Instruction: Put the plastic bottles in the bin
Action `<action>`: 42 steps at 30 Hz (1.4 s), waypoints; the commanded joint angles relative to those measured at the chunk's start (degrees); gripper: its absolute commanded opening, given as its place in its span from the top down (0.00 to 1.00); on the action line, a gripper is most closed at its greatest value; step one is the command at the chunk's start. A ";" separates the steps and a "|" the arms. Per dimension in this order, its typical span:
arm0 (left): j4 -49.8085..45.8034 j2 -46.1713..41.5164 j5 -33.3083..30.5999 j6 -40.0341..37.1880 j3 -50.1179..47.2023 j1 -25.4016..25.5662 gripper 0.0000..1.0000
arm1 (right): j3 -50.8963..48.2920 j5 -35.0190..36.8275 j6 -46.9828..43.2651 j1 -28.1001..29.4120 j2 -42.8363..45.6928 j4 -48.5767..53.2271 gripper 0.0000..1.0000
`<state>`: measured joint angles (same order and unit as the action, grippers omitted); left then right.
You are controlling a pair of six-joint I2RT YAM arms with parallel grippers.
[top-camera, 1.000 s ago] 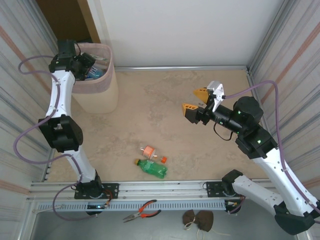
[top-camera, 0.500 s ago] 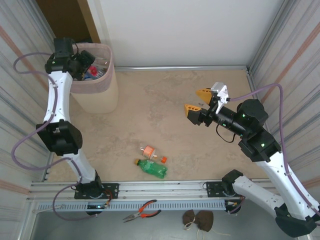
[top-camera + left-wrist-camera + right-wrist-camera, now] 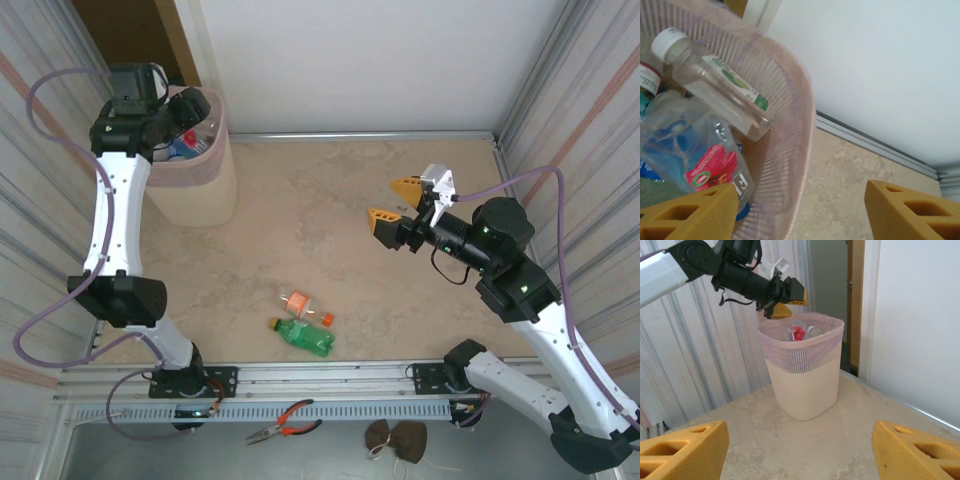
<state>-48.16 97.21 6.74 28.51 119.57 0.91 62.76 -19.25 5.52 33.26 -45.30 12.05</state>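
Note:
The bin (image 3: 205,195), beige with a pink liner, stands at the far left corner. It holds several plastic bottles, among them a clear one with a white cap (image 3: 715,80) and one with a red label (image 3: 715,167). My left gripper (image 3: 195,112) hovers over the bin's rim, open with nothing between its fingers (image 3: 690,215). In the right wrist view the left gripper (image 3: 787,302) hangs above the bin (image 3: 802,370). A green bottle (image 3: 303,337) and a clear orange-capped bottle (image 3: 305,304) lie on the floor near the front. My right gripper (image 3: 390,203) is open and empty, raised at mid right.
Corrugated walls close in the left and right sides, and a white wall stands at the back. A metal rail (image 3: 330,378) runs along the near edge. Orange-handled pliers (image 3: 285,420) and a brown object (image 3: 395,437) lie in front of it.
My left arm has lifted and its gripper has shifted toward the back wall over the bin. The jaws widened briefly, then narrowed. My right arm drifted slightly right, then held still.

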 commanded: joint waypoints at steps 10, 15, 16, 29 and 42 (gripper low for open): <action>-1.32 12.00 -7.99 -13.00 12.24 -1.92 0.34 | -0.01 0.41 0.98 -0.01 -0.48 -0.89 0.26; -1.60 14.12 -5.31 -13.57 8.68 -2.58 0.34 | -0.32 0.66 1.06 -0.03 -0.37 -0.63 0.26; -1.58 14.24 -4.35 -13.36 7.55 -2.52 0.34 | -0.45 0.70 1.08 -0.04 -0.40 -0.63 0.26; 1.01 12.28 -3.68 -11.25 -7.15 -1.08 0.36 | -1.05 0.44 1.42 -0.03 -0.23 -0.98 0.26; -1.99 4.37 -15.04 -12.51 -13.24 -5.71 0.36 | -1.28 0.32 1.61 -0.03 0.14 -1.06 0.25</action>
<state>-38.39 101.65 -7.46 15.03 109.80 -3.77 62.33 -19.27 5.80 33.26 -46.02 12.08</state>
